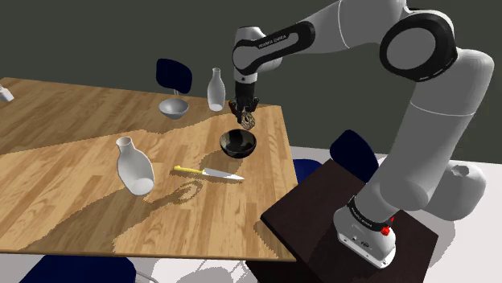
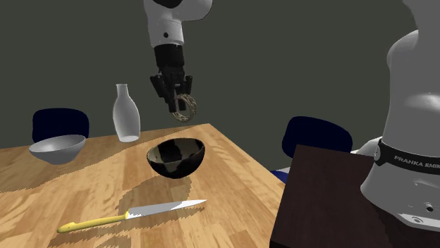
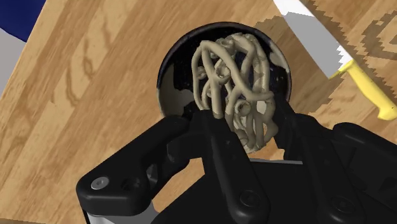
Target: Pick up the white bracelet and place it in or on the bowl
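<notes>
Tool condition: clenched on the bracelet, a pale beige ring of tangled woven strands. It hangs in the air above the black bowl, clear of the rim.

The wrist view supplies the grip detail. Both black fingers press on the bracelet's lower part, and its loops line up over the dark opening of the bowl. The knife's blade and yellow handle lie beyond the bowl on the wood.

The second exterior view supplies the height. There is open air between the bracelet in the tool and the bowl below it. That bowl carries pale patches on its black wall. The knife lies nearer this camera than the bowl.

The shoulder view supplies the general layout. The wooden surface carries every loose item, and the dark stand sits at its corner.

Count:
- Bracelets: one.
- Bowls: two, the black one and a grey one standing well apart toward the far edge, also seen in the second exterior view.
- White bottles: two, both upright. One is at the far edge near the grey bowl. One, rounder, stands nearer this camera, toward the shoulder view's left of the knife.
- Knives: one, lying flat.
- Dark blue chairs: one behind the far edge, one beside the stand, and part of one at the bottom edge.
</notes>
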Motion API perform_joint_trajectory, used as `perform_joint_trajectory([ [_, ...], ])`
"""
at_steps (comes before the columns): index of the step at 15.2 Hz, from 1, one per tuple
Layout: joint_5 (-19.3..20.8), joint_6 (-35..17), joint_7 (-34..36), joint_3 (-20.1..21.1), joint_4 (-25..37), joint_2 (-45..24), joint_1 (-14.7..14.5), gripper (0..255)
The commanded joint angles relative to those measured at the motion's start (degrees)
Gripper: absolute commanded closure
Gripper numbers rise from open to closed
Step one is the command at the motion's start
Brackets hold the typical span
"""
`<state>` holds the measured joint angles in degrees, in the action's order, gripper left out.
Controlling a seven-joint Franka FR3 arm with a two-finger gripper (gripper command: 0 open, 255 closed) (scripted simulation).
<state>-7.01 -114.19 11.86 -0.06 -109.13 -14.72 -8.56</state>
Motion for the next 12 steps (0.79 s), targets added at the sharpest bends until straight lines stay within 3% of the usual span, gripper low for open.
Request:
perform_joint_trajectory([
  [1,0.09,2.09,0.46,0.09,6.29,-4.14,-0.1,255],
  [12,-0.31,-4.91,-0.36,0.2,3.35,-8.24,-0.13,255],
])
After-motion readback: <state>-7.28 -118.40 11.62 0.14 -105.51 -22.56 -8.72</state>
